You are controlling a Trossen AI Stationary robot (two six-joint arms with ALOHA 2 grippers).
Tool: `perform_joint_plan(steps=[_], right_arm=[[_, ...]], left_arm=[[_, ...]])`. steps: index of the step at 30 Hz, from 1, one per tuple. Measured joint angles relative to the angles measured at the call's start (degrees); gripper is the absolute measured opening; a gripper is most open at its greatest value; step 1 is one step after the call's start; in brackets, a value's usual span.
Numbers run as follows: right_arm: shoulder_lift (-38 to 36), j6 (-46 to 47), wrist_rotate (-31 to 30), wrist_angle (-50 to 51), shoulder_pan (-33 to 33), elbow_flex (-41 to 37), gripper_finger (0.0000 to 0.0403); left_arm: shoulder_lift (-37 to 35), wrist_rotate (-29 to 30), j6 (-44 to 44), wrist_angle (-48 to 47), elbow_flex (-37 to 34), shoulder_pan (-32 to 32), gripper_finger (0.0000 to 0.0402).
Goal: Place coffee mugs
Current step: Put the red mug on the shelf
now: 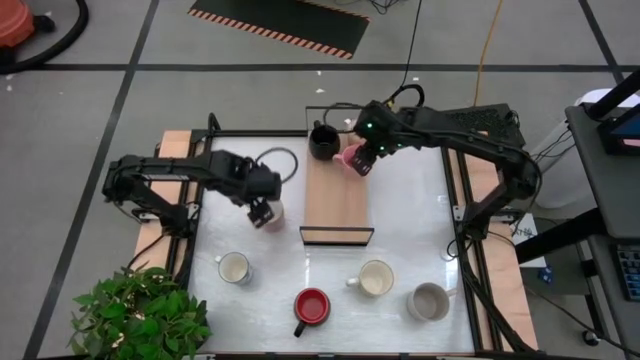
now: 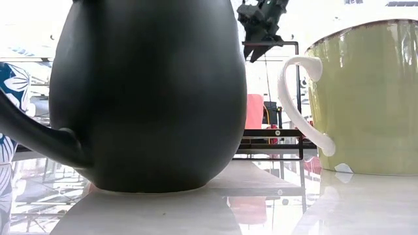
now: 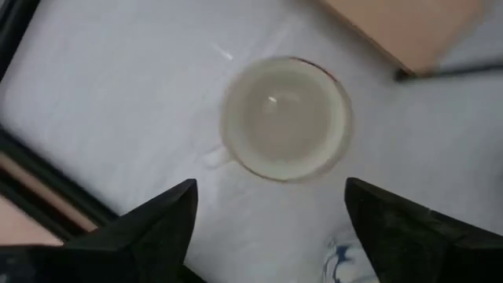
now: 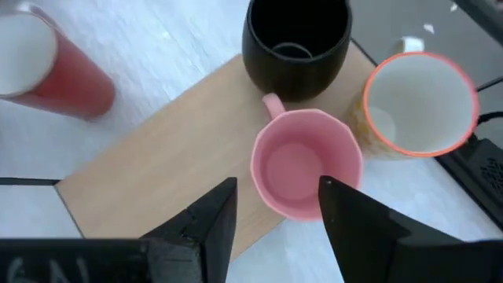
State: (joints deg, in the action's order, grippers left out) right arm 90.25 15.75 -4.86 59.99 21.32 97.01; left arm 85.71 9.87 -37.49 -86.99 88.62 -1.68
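Right gripper (image 4: 271, 208) hangs with jaws parted, the pink mug (image 4: 306, 161) below them on the tray (image 4: 157, 169). Left gripper (image 3: 271, 208) jaws spread above a cream mug (image 3: 284, 118).

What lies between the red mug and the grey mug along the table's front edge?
In the high view, a cream mug sits between the red mug and the grey mug, set slightly farther back.

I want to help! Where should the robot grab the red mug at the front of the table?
Probably the rim of the red mug, from straight above. It stands upright with its mouth open. The handle points toward the front edge, so the fingers should pinch the wall on a side away from it.
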Motion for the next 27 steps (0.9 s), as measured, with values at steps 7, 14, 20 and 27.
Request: perform_joint_plan(steps=[7, 14, 20, 27], right_arm=[[-3.6, -2.4, 0.1, 0.0, 0.0, 0.0, 0.0172], [-4.8, -2.5, -2.7, -0.1, 0.0, 0.0, 0.0172], [-4.6, -3.9, -2.9, -0.4, 0.0, 0.0, 0.0171], [-4.6, -5.8, -2.9, -0.6, 0.0, -1.7, 0.0171]], left_arm=[[0.0, 6.2, 11.1, 3.0, 0.0, -9.8, 0.0264], [-0.1, 4.0, 17.9, 6.9, -2.1, -12.6, 0.0236], [-4.3, 1.1, 22.7, 18.1, -12.6, -12.7, 0.0232], [-4.5, 1.1, 29.0, 23.9, -19.5, -11.3, 0.0232]])
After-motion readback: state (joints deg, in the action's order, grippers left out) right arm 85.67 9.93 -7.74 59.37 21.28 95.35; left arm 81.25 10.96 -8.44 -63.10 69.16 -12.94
